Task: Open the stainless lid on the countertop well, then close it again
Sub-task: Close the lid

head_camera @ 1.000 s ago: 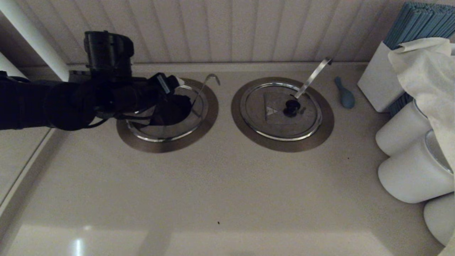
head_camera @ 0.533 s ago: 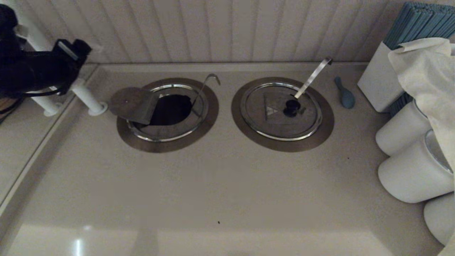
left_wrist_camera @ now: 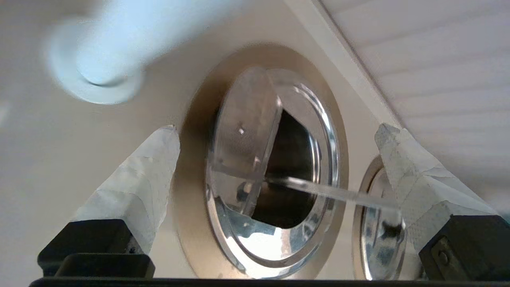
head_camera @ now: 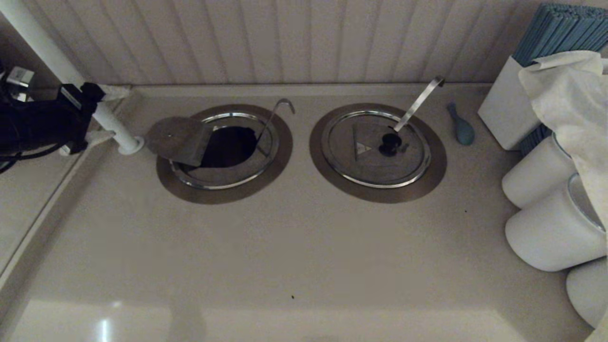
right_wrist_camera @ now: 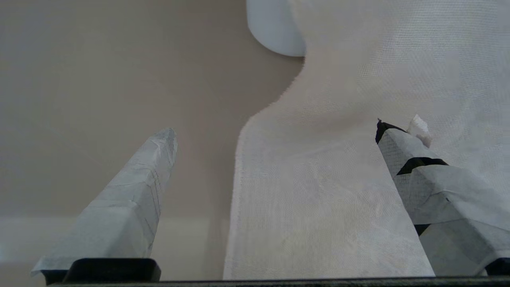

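Flap up, countertop well [head_camera: 223, 192] open: the closing half of the task awaits.

The stainless lid [head_camera: 178, 140] has its flap folded back, well ahead of the left gripper [head_camera: 102, 113], whose fingers [left_wrist_camera: 135, 187] are spread and empty. It likely must reach in and lower the flap. The right gripper [right_wrist_camera: 275, 199], parked by a white cloth [right_wrist_camera: 358, 159], gapes too.

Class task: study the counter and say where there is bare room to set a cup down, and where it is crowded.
Free: the broad near strip of counter in front of both wells, and the narrow gap between them. Crowded: the right edge, with white canisters, box and cloth.
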